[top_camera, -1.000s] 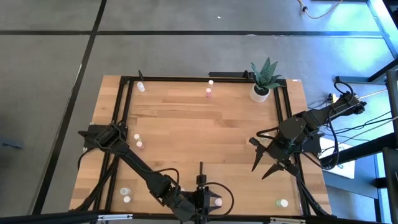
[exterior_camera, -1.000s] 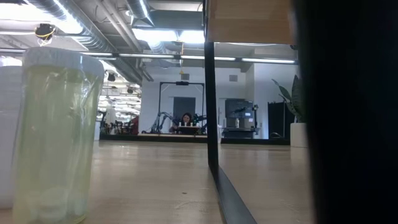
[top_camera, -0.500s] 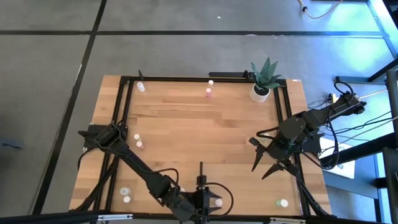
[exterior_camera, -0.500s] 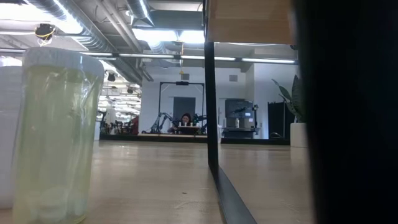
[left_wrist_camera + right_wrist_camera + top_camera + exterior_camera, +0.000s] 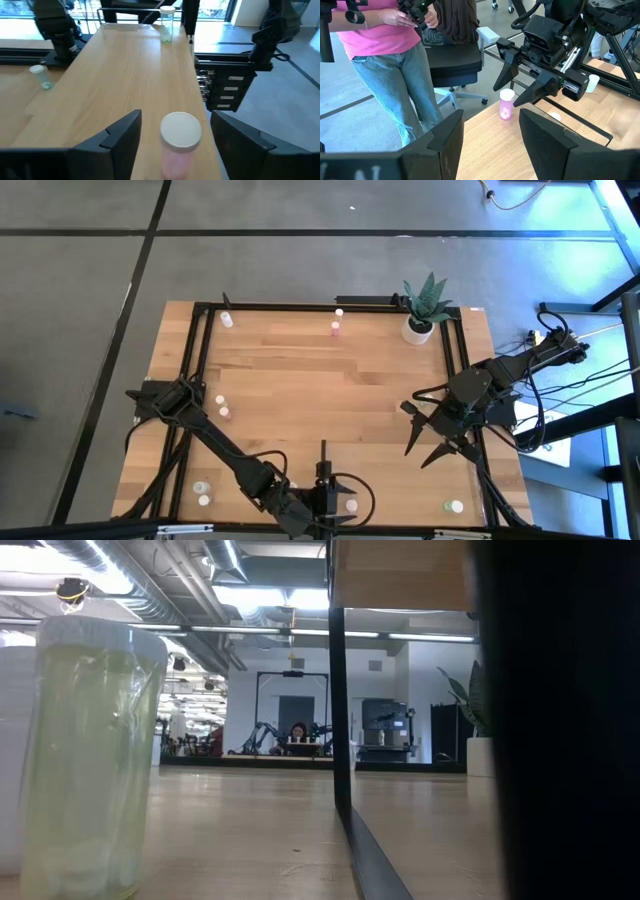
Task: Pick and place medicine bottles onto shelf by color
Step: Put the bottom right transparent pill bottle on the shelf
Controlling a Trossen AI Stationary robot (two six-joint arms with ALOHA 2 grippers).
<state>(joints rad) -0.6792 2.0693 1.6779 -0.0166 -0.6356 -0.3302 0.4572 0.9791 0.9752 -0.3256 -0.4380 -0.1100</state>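
Arms: matte black, jointed segments.
Left arm: long slim link, blocky base.
Right arm: loose black cables trailing off its rear.
Fingers: dark, flat, wedge-shaped, tapering to points.

Plant: green, in white pot, far right corner of tabletop.
Chair: black office chair, beside person in pink top, jeans.
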